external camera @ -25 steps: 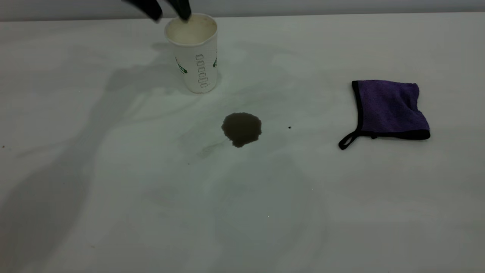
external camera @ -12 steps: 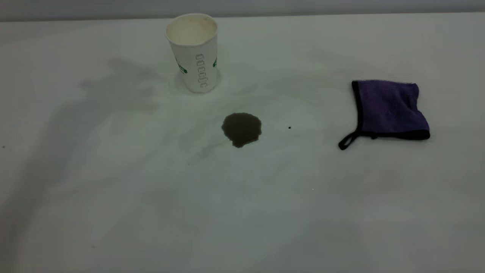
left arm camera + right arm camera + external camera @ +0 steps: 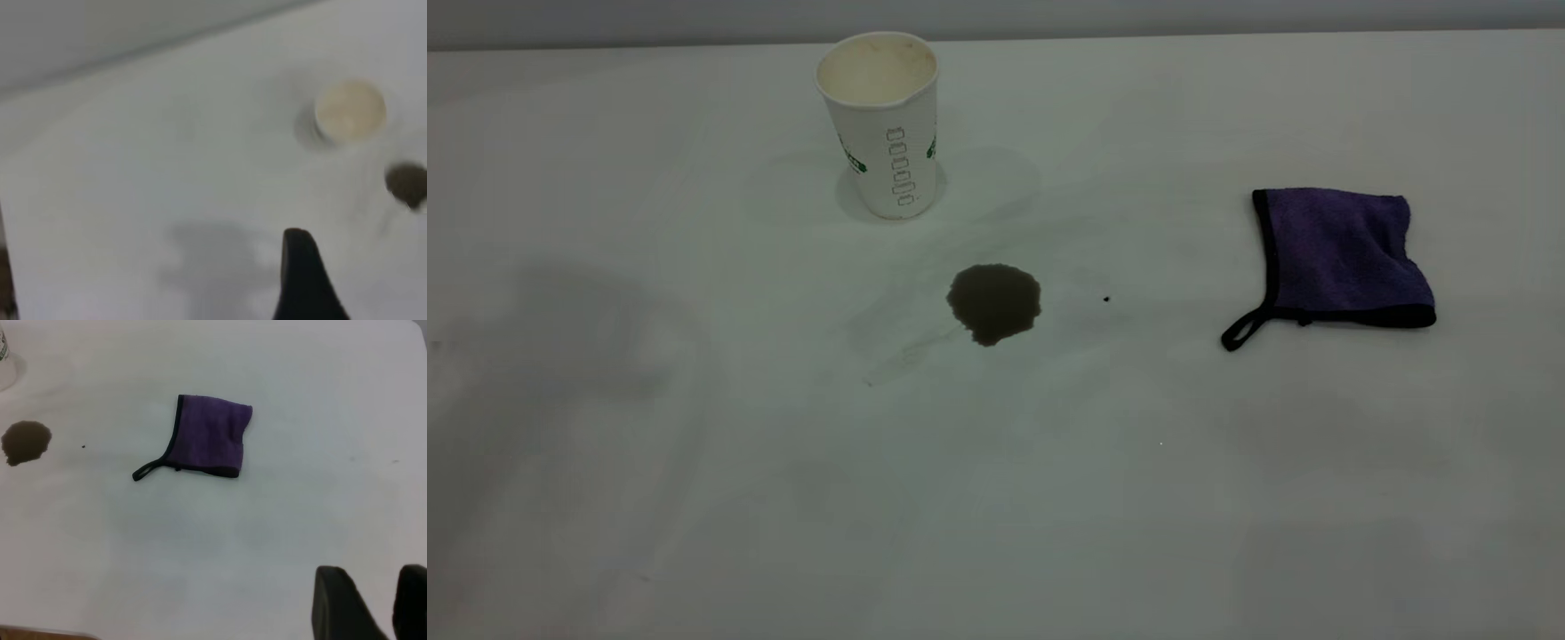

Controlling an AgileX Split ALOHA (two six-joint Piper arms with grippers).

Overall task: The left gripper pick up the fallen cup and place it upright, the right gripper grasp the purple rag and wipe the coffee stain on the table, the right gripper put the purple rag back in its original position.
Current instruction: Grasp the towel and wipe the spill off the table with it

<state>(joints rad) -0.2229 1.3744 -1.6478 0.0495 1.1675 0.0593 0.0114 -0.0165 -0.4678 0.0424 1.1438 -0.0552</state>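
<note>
The cup (image 3: 879,124) stands upright at the back of the table (image 3: 694,498), free of any gripper. The left wrist view shows it from above (image 3: 349,112). The coffee stain (image 3: 993,302) lies in front of it to the right and also shows in the left wrist view (image 3: 407,185). The purple rag (image 3: 1338,258) lies flat at the right, its black loop pointing left. My left gripper (image 3: 373,260) is out of the exterior view, high above the table's left part, open and empty, with one finger (image 3: 300,273) showing. My right gripper (image 3: 373,577) hangs open and empty, well short of the rag (image 3: 207,437).
A tiny dark speck (image 3: 1106,299) lies between the stain and the rag. A grey wall runs behind the table's far edge (image 3: 1138,34). A broad arm shadow falls on the table's left front.
My left gripper was at the cup's rim a second ago and has left the exterior view. Its shadow has slid to the left front. The cup stays upright.
</note>
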